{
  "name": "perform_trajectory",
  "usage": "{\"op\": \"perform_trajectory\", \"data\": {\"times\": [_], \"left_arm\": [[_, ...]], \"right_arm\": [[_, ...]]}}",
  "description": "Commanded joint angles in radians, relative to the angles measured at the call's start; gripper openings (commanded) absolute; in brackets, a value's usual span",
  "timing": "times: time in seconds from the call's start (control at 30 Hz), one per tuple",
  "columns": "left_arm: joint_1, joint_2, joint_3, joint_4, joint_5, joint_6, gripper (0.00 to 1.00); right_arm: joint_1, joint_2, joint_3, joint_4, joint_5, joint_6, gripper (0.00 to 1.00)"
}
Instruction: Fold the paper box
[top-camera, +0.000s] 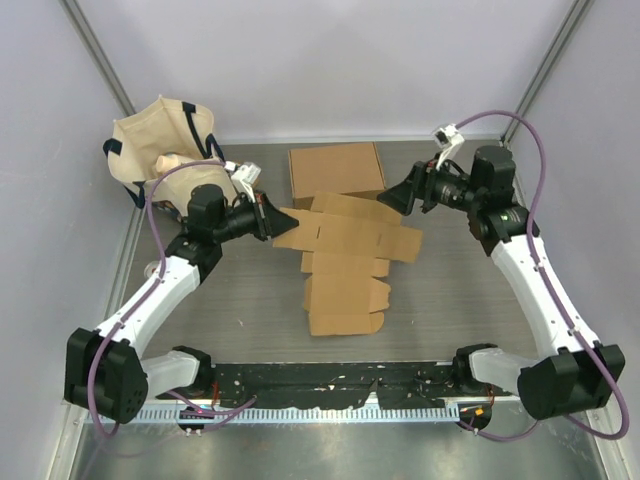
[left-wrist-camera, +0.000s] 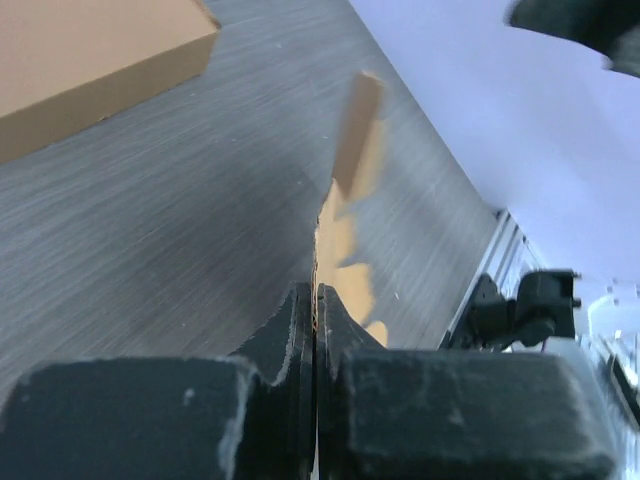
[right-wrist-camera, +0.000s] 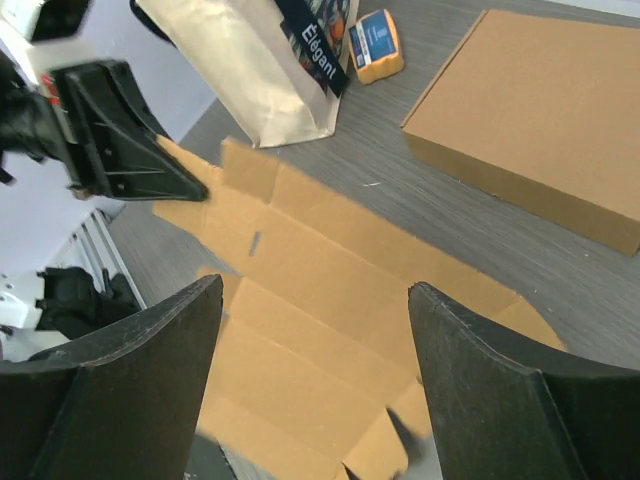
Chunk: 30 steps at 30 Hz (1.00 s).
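A flat, unfolded brown cardboard box blank (top-camera: 345, 260) is held up in the air over the middle of the table. My left gripper (top-camera: 275, 218) is shut on the left upper flap's left edge; in the left wrist view the cardboard (left-wrist-camera: 345, 215) runs edge-on out of the closed jaws (left-wrist-camera: 316, 300). My right gripper (top-camera: 393, 198) is open and empty, hovering just above the blank's upper right corner. In the right wrist view the blank (right-wrist-camera: 330, 300) shows between the spread fingers (right-wrist-camera: 480, 400), with the left gripper (right-wrist-camera: 120, 140) at its far edge.
A folded, closed cardboard box (top-camera: 336, 170) sits behind the blank; it also shows in the right wrist view (right-wrist-camera: 540, 120). A beige cloth bag (top-camera: 160, 145) stands at the back left, with a small orange-and-blue packet (right-wrist-camera: 378, 45) beside it. A black rail (top-camera: 340, 385) runs along the near edge.
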Motion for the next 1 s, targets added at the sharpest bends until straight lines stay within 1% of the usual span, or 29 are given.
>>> {"op": "perform_trajectory", "data": {"times": [0.0,0.03,0.07,0.13,0.2,0.23,0.27,0.33,0.43,0.5,0.57,0.67,0.7,0.77,0.8,0.83,0.87,0.9,0.93,0.97], "left_arm": [[0.003,-0.021,0.119,-0.184,0.176,0.192,0.0],[0.004,-0.024,0.125,-0.201,0.182,0.21,0.0],[0.003,-0.033,0.13,-0.206,0.182,0.221,0.0],[0.003,-0.043,0.115,-0.174,0.188,0.209,0.0],[0.003,-0.044,0.11,-0.149,0.231,0.197,0.0],[0.004,-0.044,0.108,-0.149,0.239,0.197,0.0],[0.004,-0.046,0.105,-0.148,0.254,0.198,0.0],[0.003,-0.052,0.098,-0.14,0.262,0.195,0.0],[0.004,-0.055,0.095,-0.128,0.274,0.192,0.0],[0.004,-0.055,0.096,-0.128,0.282,0.194,0.0],[0.003,-0.053,0.096,-0.128,0.288,0.195,0.0],[0.004,-0.056,0.101,-0.138,0.268,0.207,0.0],[0.003,-0.058,0.102,-0.143,0.267,0.209,0.0],[0.004,-0.064,0.101,-0.143,0.239,0.201,0.0],[0.004,-0.069,0.101,-0.143,0.212,0.195,0.0],[0.003,-0.075,0.098,-0.149,0.172,0.183,0.02],[0.004,-0.093,0.092,-0.149,0.059,0.169,0.06],[0.003,-0.107,0.082,-0.158,-0.033,0.114,0.27],[0.003,-0.124,0.064,-0.177,-0.139,0.09,0.39],[0.001,-0.147,0.059,-0.207,-0.406,0.073,0.49]], "right_arm": [[0.079,0.08,0.09,-0.102,0.03,-0.226,0.81],[0.119,0.088,0.097,-0.097,0.03,-0.251,0.83],[0.127,0.121,0.111,-0.094,0.0,-0.295,0.84],[0.136,0.172,0.13,-0.102,-0.104,-0.312,0.83],[0.144,0.22,0.142,-0.106,-0.114,-0.352,0.82],[0.145,0.224,0.14,-0.102,-0.129,-0.372,0.82],[0.144,0.229,0.127,-0.061,-0.133,-0.387,0.82],[0.147,0.234,0.131,-0.056,-0.146,-0.424,0.82],[0.149,0.249,0.116,-0.001,-0.212,-0.443,0.82],[0.149,0.272,0.108,0.02,-0.266,-0.447,0.79],[0.158,0.281,0.088,0.05,-0.281,-0.437,0.77],[0.175,0.289,0.05,0.07,-0.308,-0.431,0.67],[0.179,0.284,0.026,0.102,-0.306,-0.409,0.58],[0.184,0.26,-0.02,0.177,-0.289,-0.369,0.5],[0.187,0.248,-0.069,0.208,-0.262,-0.356,0.43],[0.199,0.231,-0.09,0.23,-0.151,-0.346,0.38],[0.208,0.209,-0.117,0.24,-0.101,-0.345,0.31],[0.219,0.197,-0.128,0.274,-0.055,-0.336,0.2],[0.225,0.186,-0.139,0.288,-0.013,-0.319,0.16],[0.234,0.177,-0.149,0.294,0.001,-0.293,0.1]]}}
